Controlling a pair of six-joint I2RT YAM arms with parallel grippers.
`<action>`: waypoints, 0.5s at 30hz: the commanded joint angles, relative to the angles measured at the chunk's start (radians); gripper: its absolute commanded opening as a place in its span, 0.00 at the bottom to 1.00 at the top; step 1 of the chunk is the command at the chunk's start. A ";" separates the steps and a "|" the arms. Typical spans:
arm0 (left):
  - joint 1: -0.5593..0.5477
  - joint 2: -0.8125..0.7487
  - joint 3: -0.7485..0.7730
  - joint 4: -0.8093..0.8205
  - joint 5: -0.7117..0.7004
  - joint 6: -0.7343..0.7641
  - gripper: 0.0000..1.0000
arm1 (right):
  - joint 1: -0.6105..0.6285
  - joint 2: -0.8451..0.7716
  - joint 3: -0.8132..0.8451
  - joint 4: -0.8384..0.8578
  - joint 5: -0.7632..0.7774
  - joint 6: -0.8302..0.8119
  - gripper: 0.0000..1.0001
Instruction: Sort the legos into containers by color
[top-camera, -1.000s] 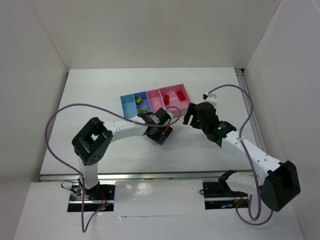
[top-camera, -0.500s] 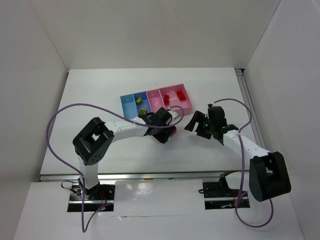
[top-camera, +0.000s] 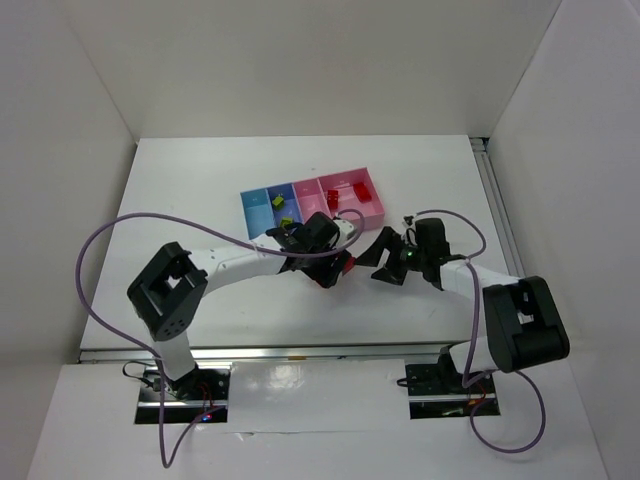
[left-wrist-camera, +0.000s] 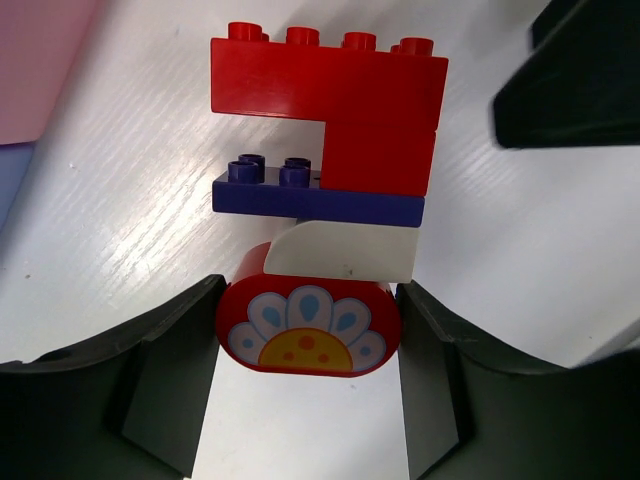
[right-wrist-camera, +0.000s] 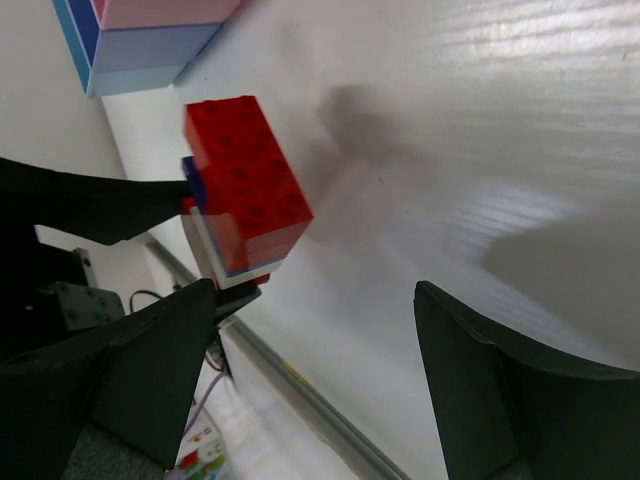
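The left claw (left-wrist-camera: 308, 345) is clenched on the flower brick (left-wrist-camera: 305, 325) at the foot of a lego stack (left-wrist-camera: 320, 205) mid-tabletop, just nearer than the trays (top-camera: 262, 195). The right claw (right-wrist-camera: 320, 340) gapes beside it. It looks like light, rigid, slick plastic, press-fitted, so I'd pinch the top red brick (left-wrist-camera: 330, 85) by its flat sides.

in the brick stack (left-wrist-camera: 380, 150) the top brick (left-wrist-camera: 330, 85) is red, the plate (left-wrist-camera: 315, 205) dark blue-purple, the wedge (left-wrist-camera: 350, 255) white, and the rounded piece (left-wrist-camera: 308, 330) red, printed with white petals, blue drops and a yellow centre dotted red. the trays (top-camera: 305, 188) run light blue, darker blue, pink, pink. the bench (top-camera: 200, 180) is white.
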 joint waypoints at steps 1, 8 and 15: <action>-0.005 -0.060 0.014 -0.011 0.036 0.002 0.00 | -0.006 0.022 -0.026 0.160 -0.101 0.060 0.87; -0.005 -0.060 0.025 -0.033 0.082 0.012 0.00 | -0.006 0.031 -0.017 0.215 -0.144 0.059 0.87; -0.005 -0.072 0.045 -0.046 0.082 0.012 0.00 | 0.005 0.152 0.025 0.342 -0.219 0.120 0.78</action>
